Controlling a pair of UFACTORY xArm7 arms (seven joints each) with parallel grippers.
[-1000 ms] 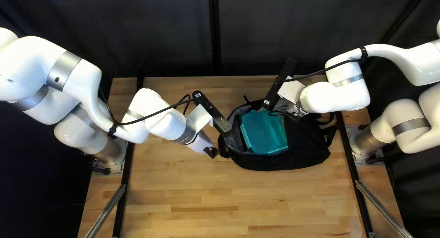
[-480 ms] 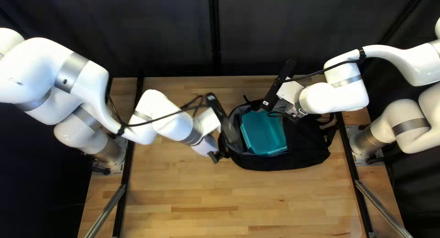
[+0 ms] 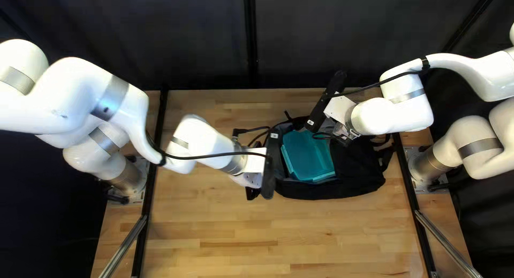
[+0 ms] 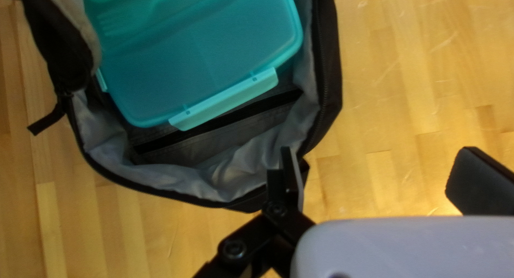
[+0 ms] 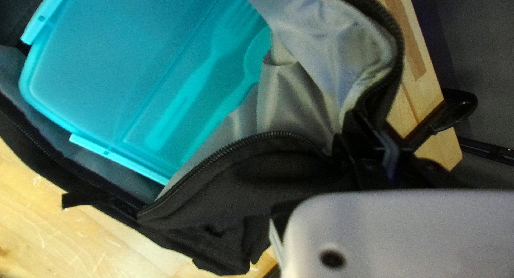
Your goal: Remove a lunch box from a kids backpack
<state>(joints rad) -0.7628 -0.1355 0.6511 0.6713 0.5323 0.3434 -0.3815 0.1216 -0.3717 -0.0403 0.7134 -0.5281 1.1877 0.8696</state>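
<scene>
1. On the tabletop (image 3: 225, 219), the removal is only part done: the bag is open and the way in looks good, but lifting out, carrying clear and setting down are all left.
2. The backpack (image 3: 353, 171), black outside and grey inside, lies with its mouth gaping. Its grey lining (image 4: 214, 176) sags near the left arm, and a dark band crosses the interior beside the box.
3. The lunch box (image 3: 308, 155), teal and see-through, is the thing to remove. It sits inside the backpack, its lid showing through the opening, with slack lining around it.
4. The right end effector (image 5: 377, 136) appears pinched shut on the backpack's rim, where the cloth gathers to a point; I judge it is there to hold the mouth wide.
5. The left end effector (image 4: 377, 160) is open and holds nothing. One finger overlaps the bag's corner in its wrist view, the other is over bare wood. It probably needs to move in over the box's near edge without snagging the lining.
6. A pale clip (image 4: 225, 98) runs along that edge, apparently fastened.
7. Smallest, a fork (image 5: 222, 40) shows through the lid, with a rounded, spoon-like end beside it. Food, if any, I cannot make out.
</scene>
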